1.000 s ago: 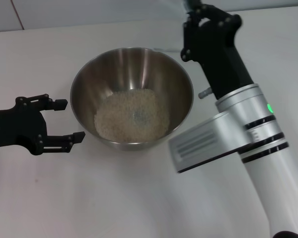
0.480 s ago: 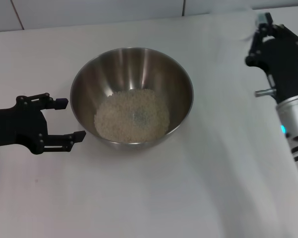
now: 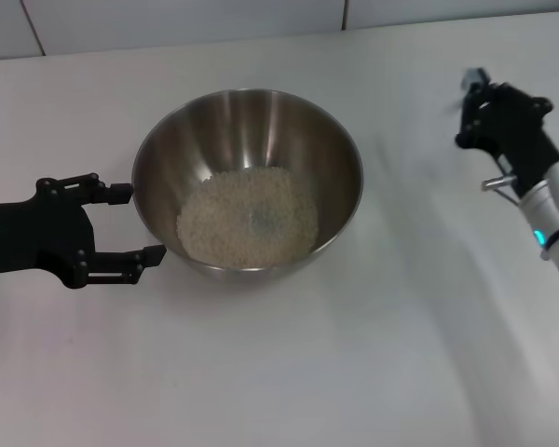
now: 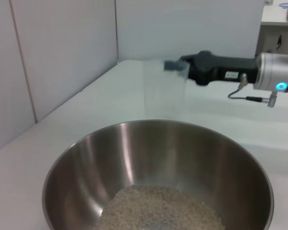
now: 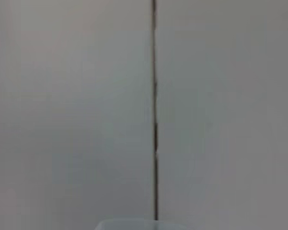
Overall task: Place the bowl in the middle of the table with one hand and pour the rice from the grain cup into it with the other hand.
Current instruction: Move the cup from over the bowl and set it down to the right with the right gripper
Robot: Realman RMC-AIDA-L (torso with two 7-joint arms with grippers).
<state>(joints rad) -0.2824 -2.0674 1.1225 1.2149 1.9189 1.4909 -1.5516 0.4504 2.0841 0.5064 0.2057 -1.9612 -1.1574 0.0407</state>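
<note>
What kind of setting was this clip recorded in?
Probably a lab test bench, not a kitchen: a plain white table, bare panelled walls, and only a steel bowl of rice and a clear cup.

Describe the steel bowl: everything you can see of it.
The bowl is a wide, round, shiny steel bowl with a brushed inside and a thin rim. It stands upright on the white table, near the middle. A loose mass of pale rice covers its bottom. The left gripper is open at its side, one fingertip by the rim and one by the lower wall; whether they touch is unclear. The right gripper is well away.
</note>
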